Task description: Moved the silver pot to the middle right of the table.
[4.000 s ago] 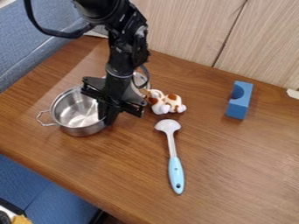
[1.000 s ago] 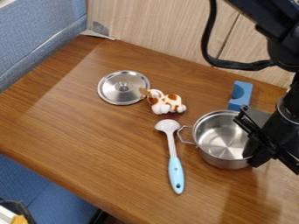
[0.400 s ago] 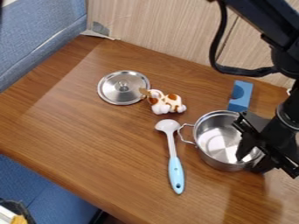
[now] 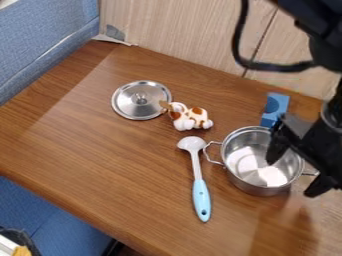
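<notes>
Silver pot, round and open-topped, of polished metal (image 4: 252, 186), upright on the brown wood-grain table (image 4: 100, 165), at the middle right of its surface. The black two-finger gripper (image 4: 296, 171) is spread wide across the pot's right side, one finger above the open interior and the other outside the wall; it pinches nothing. One looped wire handle (image 4: 212, 154) projects to the left, beside the white spoon with a light-blue grip (image 4: 201, 195); a second wire handle (image 4: 310, 174) lies between the fingers. The blue block with a curved notch (image 4: 274, 109) stands just behind the rim. The round metal lid with a knob (image 4: 141, 100) and the brown-and-white toy animal (image 4: 190, 117) lie farther left.

Handling: the pot is probably light and stiff, with thin walls that should neither dent nor crush under a moderate pinch. Its smooth metal may slip or swivel, and a one-sided hold could tilt it. The upper wall near a handle, one finger inside and one outside, is the likely grasp point. Placement appears complete; clearing the rim upward is the probable next step.
</notes>
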Robot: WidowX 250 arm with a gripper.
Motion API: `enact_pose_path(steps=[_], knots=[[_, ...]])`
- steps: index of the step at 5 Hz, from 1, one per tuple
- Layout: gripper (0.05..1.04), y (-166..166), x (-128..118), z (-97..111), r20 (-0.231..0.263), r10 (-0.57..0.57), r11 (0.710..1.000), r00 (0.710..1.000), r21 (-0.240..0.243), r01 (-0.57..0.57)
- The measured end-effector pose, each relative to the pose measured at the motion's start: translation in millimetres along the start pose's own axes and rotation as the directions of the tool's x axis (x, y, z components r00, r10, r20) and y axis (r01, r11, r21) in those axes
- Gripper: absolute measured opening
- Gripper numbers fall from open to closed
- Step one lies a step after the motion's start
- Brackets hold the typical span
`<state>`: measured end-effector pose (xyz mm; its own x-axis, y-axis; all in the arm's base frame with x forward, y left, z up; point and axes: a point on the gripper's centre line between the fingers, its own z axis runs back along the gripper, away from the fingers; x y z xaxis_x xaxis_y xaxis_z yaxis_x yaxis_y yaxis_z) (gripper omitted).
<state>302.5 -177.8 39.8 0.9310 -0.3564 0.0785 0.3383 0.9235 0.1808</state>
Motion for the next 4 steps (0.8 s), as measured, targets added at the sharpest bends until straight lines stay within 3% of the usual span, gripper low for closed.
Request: enact_pose_path(steps=[2, 3, 4], knots=[[1.001, 36.3, 1.1, 54.6, 0.112, 0.114, 0.991, 0.987, -0.085, -0.105], [1.001, 57.1, -6.1, 69.1, 0.156, 0.223, 0.966, 0.962, -0.168, -0.196], [1.001, 60.8, -11.5, 78.1, 0.201, 0.267, 0.946, 0.943, -0.242, -0.217]])
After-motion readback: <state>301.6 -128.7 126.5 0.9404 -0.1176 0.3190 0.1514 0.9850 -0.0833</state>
